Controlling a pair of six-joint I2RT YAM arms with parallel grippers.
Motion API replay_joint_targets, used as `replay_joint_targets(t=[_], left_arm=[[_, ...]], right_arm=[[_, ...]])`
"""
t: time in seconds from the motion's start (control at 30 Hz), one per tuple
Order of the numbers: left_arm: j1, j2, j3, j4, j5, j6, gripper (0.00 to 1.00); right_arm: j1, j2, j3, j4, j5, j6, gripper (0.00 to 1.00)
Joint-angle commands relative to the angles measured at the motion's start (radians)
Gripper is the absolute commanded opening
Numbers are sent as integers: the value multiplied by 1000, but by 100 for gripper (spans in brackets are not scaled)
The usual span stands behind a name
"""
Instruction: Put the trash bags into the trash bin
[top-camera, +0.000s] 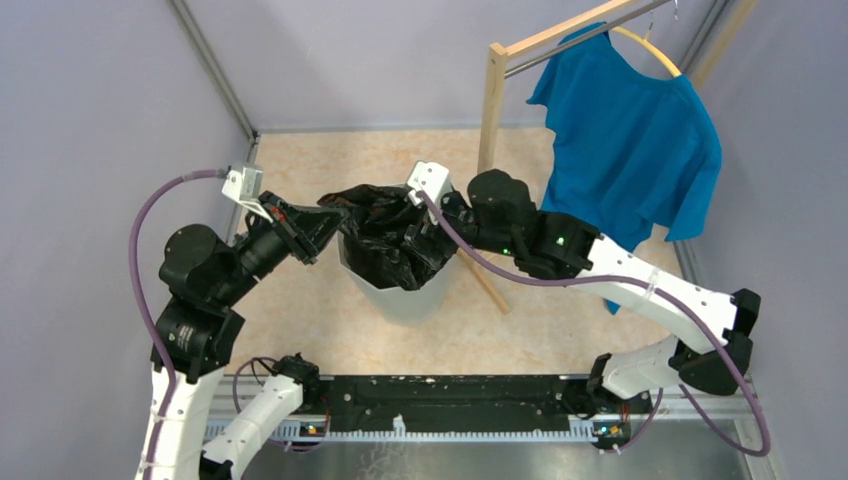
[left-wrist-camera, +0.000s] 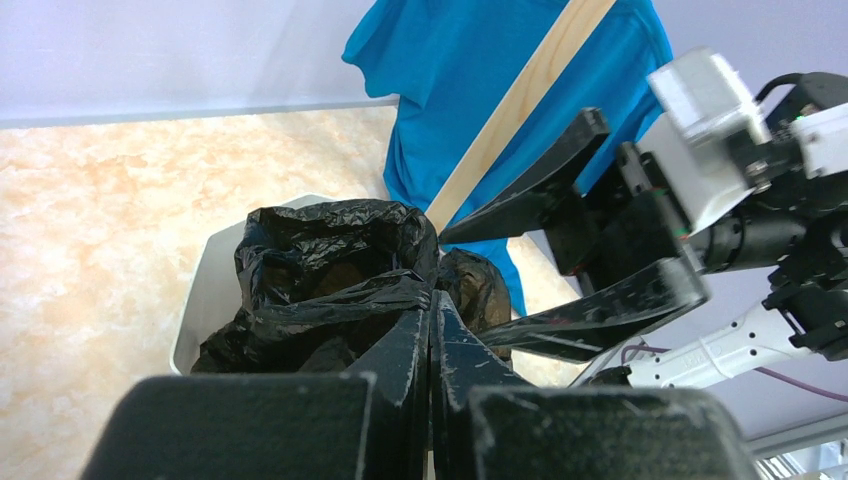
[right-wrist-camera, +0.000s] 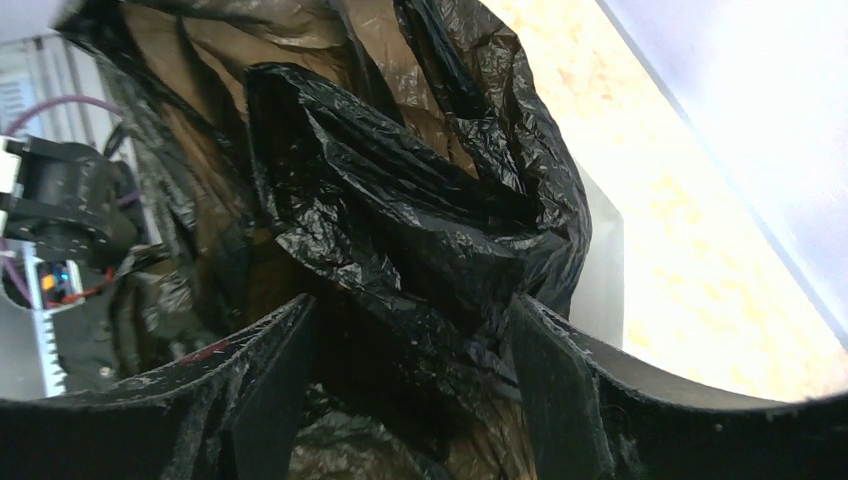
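Trash bag (top-camera: 385, 238) glossy black, brownish where light passes; bin (top-camera: 405, 300) white; shirt (top-camera: 630, 150) blue; tabletop (top-camera: 320, 335) beige, marbled orange.

I'm operating in what is looking like a robotics lab cell: plain lavender wall panels (top-camera: 90, 120) and bare metal frame posts (top-camera: 212, 68) are boxing in a marbled tabletop (top-camera: 330, 170). Household props are standing staged on it, a wooden rack (top-camera: 491, 100) carrying a blue shirt (top-camera: 630, 140) and a white trash bin (top-camera: 405, 295), behind the arms' black mounting rail (top-camera: 450, 405).
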Motion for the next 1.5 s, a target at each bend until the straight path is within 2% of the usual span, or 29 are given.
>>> replay_joint_targets(t=[0.0,0.13,0.27,0.33,0.37,0.57,0.67,0.8,0.93,1.13,1.3,1.33,1.37,1.47], left_arm=[[0,-5,-11,34,16,30,0],[0,-7,1,-4,-20,52,0],[-1,-18,16,-70,-70,86,0],[0,-24,39,-131,-133,112,0],[0,-28,45,-166,-156,126,0],[0,-61,42,-321,-323,172,0],[0,-84,39,-375,-358,172,0],[-1,-126,44,-423,-353,152,0],[-1,-163,41,-457,-327,109,0],[-1,-238,-14,-504,-320,39,0],[-1,-280,-105,-544,-291,-37,0],[0,-292,-117,-549,-295,-47,0],[-1,-302,-123,-558,-308,-56,0],[-1,-326,-112,-580,-334,-66,2]], right_arm=[[10,44,33,65,90,-30,63],[10,53,47,106,249,45,39],[10,-9,14,134,258,93,9],[9,-45,18,106,236,120,1],[11,-65,19,89,231,131,0],[9,-162,5,-20,208,229,0],[6,-175,-3,-77,267,274,0],[-14,-166,-6,-135,334,339,0],[-14,-159,-12,-148,331,366,1],[-22,-125,17,-164,407,351,3],[-86,-116,-10,-138,311,387,4],[-90,-121,-20,-136,291,400,7],[-90,-127,-29,-135,277,411,14],[-90,-152,-44,-163,243,446,51]])
